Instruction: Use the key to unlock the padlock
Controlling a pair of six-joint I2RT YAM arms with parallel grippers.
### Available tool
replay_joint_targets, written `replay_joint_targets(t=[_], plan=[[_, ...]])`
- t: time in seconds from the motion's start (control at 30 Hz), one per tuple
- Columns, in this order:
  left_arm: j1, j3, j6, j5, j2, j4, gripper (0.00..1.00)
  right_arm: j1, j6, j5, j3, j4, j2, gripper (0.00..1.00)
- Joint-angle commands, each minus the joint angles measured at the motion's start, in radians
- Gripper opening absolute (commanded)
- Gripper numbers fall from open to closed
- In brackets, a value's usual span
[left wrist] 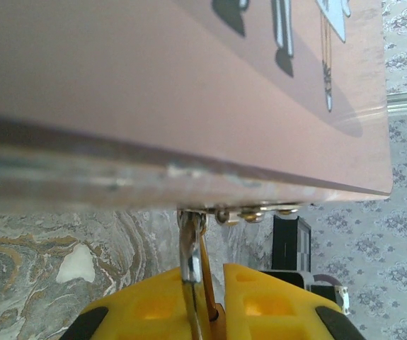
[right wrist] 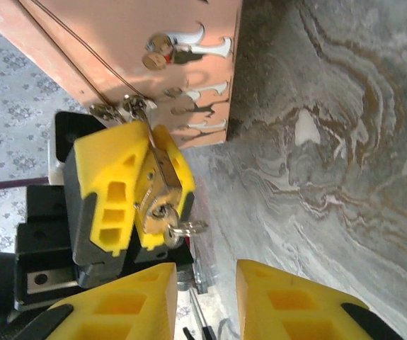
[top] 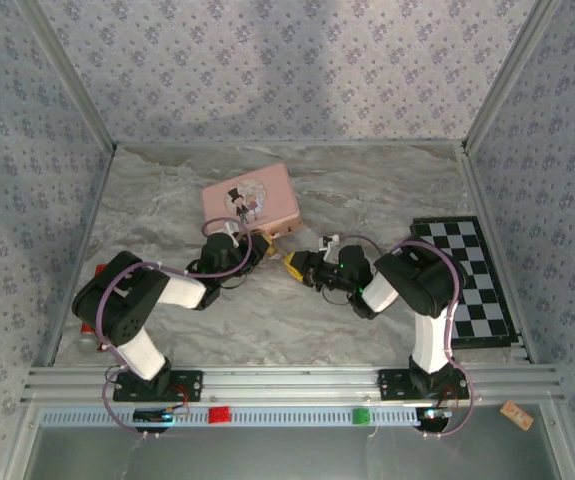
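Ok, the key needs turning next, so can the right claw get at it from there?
Probably yes. The key sticks out of the padlock, which the left claw holds, and faces the open right claw with nothing visible between them.

The padlock [right wrist: 162, 193], key [right wrist: 185, 228] in it, sits at the tin's [top: 250, 205] near edge.

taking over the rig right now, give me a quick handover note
Left claw: shut on the padlock, which hangs from the latch of the pink tin.
Right claw: open, just short of the key, not touching it.
Done: key sits in the keyhole.
Left: grip the key, turn it, pull the shackle free; it looks not yet released.
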Motion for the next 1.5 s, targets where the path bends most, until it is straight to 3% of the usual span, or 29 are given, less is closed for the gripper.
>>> replay_joint_targets(t=[0.0, 0.57, 1.07, 1.27, 1.47], plan=[[0.010, -0.012, -0.067, 0.021, 0.013, 0.026, 0.00, 0.026, -0.019, 0.031, 0.015, 0.055, -0.014, 0.26], [0.001, -0.039, -0.072, 0.024, -0.031, 0.017, 0.00, 0.030, 0.032, 0.058, 0.072, 0.054, 0.012, 0.17], [-0.002, -0.033, -0.074, 0.024, -0.036, 0.009, 0.00, 0.047, 0.058, 0.076, 0.070, 0.054, 0.053, 0.23], [-0.007, -0.048, -0.078, 0.019, -0.037, 0.016, 0.00, 0.047, 0.060, 0.065, 0.090, 0.055, 0.054, 0.12], [-0.020, -0.050, -0.079, 0.013, -0.033, 0.024, 0.00, 0.047, 0.064, 0.043, 0.119, 0.054, 0.064, 0.13]])
